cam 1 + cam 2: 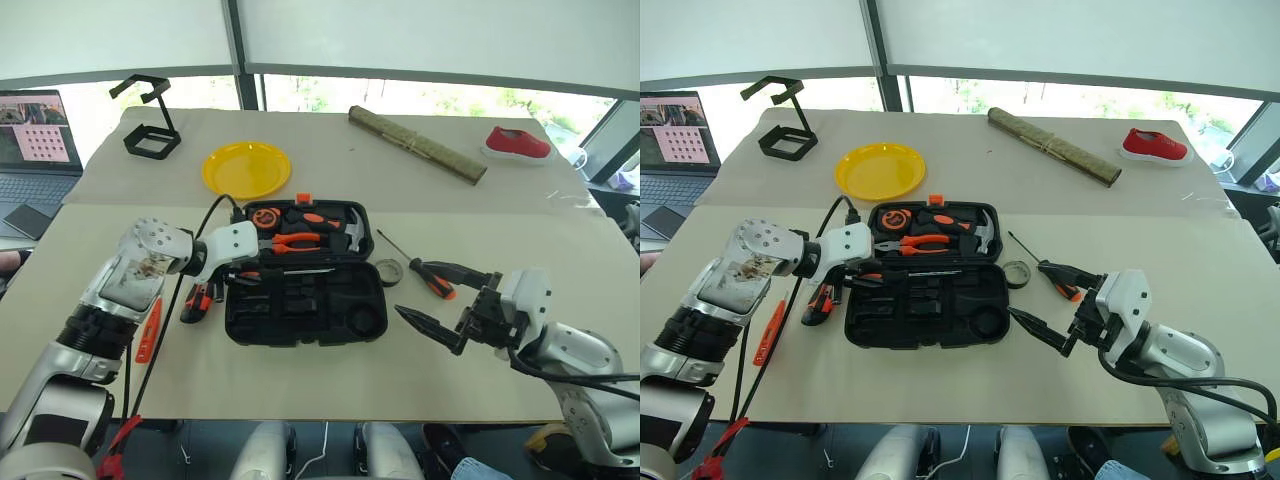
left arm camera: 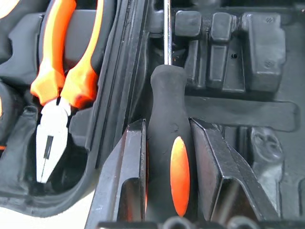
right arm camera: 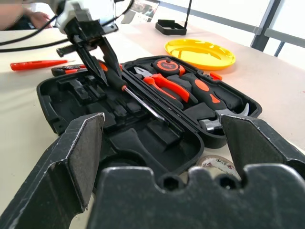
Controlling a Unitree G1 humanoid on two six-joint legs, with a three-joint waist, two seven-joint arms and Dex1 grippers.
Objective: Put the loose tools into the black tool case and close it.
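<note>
A: How does the screwdriver handle?

B: I'd judge it stiff and fairly light, with a thin steel shaft and a fat rubbery handle. The handle is the place to take it, and that is where the left claw holds it, one finger on each side.

A: Where is it now?

B: Over the open tool case, near the hinge line between the two halves, its shaft lying along that line. The pliers and hammer sit in the far half.

A: And the left arm?

B: It reaches in from the case's left side, claw angled downward.

A: The right claw?

B: Spread wide and empty, held beside the case's right end. The second screwdriver and the tape roll lie on the table just beyond it. The knife and tester pen lie left of the case.
</note>
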